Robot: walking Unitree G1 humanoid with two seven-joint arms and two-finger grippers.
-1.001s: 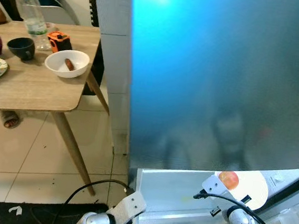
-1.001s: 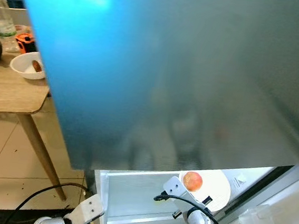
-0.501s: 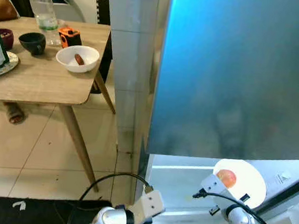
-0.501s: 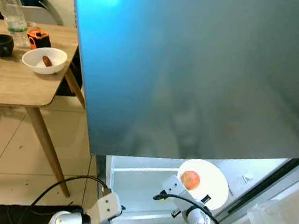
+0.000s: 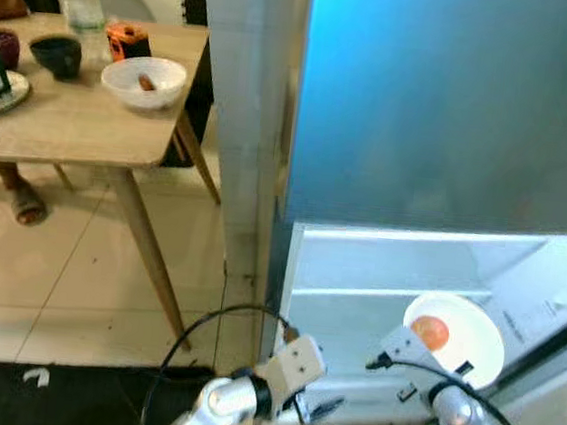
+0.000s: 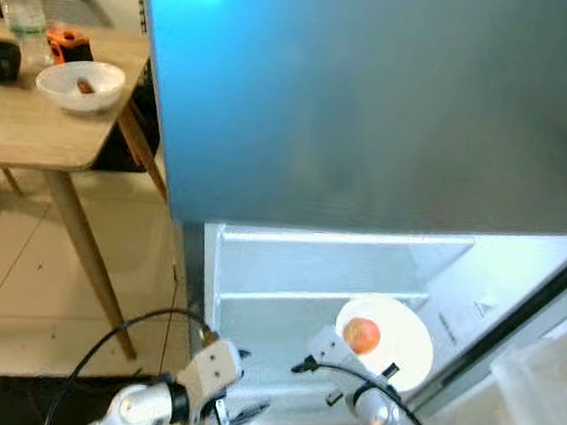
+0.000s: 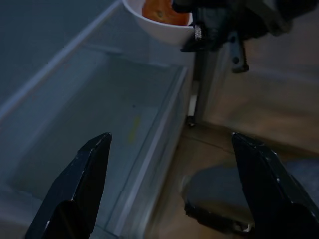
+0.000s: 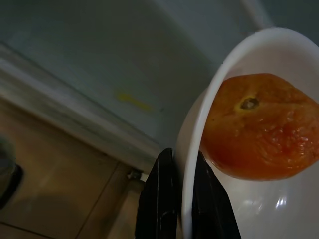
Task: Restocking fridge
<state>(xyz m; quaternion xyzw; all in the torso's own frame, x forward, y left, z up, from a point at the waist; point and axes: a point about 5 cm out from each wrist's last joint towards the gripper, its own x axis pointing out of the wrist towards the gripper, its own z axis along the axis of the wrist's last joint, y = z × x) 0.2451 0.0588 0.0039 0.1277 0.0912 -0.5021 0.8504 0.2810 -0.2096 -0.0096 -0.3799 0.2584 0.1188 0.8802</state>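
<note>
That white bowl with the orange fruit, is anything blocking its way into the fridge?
Nothing visible does. The right gripper holds the white bowl by its rim before the open fridge compartment, whose shelf looks bare. The left gripper hangs open below, beside it.

Wooden table (image 5: 80, 133) on beige tiled floor (image 5: 55, 291), beside a white wall (image 5: 237, 118).

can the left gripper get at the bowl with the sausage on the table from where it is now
Probably not. The left gripper hangs low, open, at the open fridge compartment, while the sausage bowl sits on the wooden table well up and off to the robot's left. The robot would likely have to turn and step over.
</note>
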